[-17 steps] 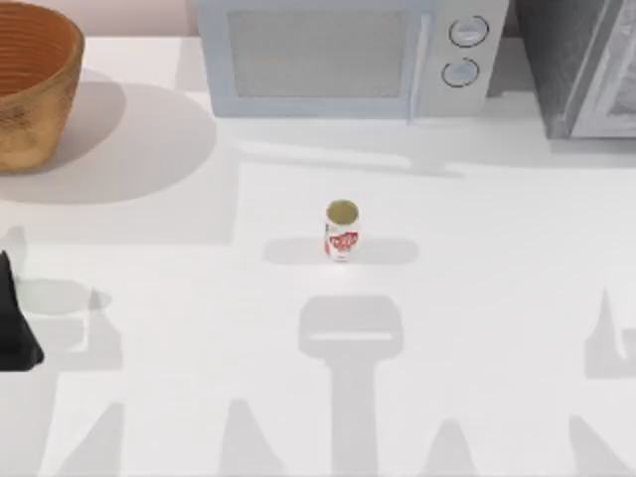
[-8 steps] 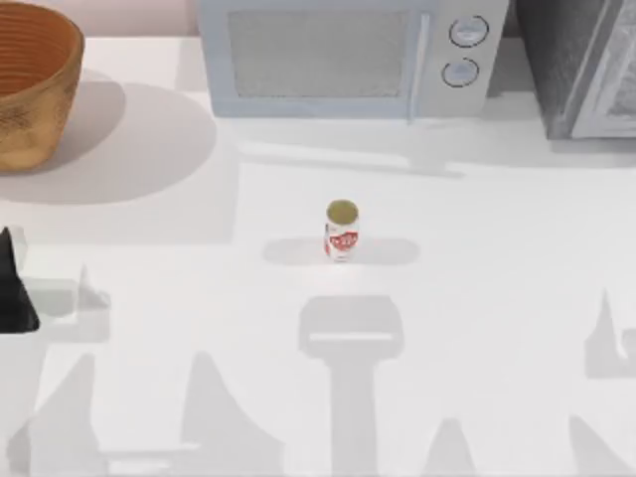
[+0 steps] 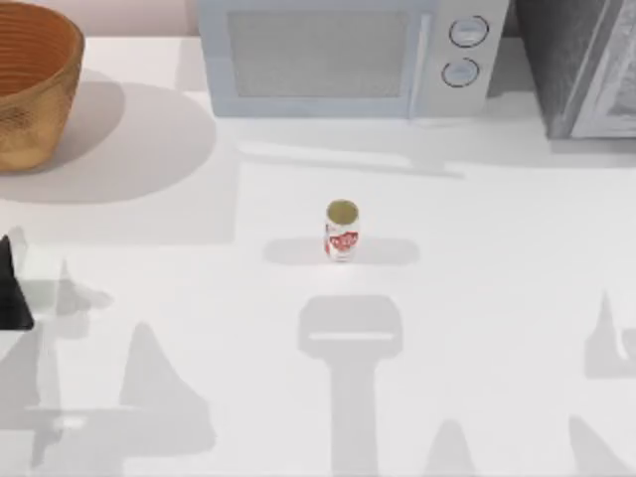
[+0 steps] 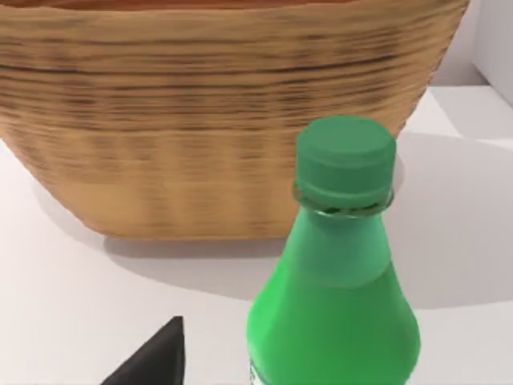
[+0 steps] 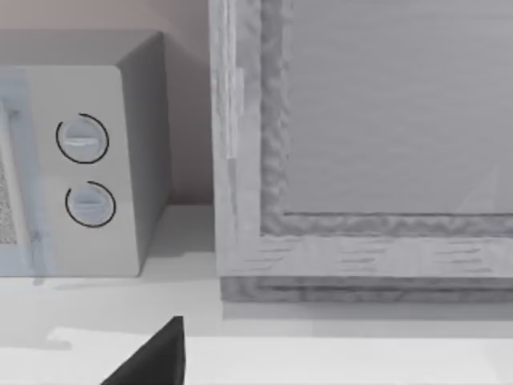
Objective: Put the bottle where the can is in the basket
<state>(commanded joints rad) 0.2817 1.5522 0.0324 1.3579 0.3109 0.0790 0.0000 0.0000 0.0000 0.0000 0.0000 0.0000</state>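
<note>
We see the can [image 3: 341, 232] standing upright on the white table near its middle, white with red markings and a dull gold-tan top, well apart from the basket [image 3: 35, 84]. The basket, orange-brown woven wicker with ribbed sides, sits at the table's far left corner. The bright green bottle [image 4: 337, 273], capped and upright, stands near the basket's outer wall.

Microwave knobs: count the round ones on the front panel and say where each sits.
2. The upper knob and the lower knob sit stacked on the microwave panel's right end, at the table's back; the right wrist view shows both too. None seems hidden.
</note>
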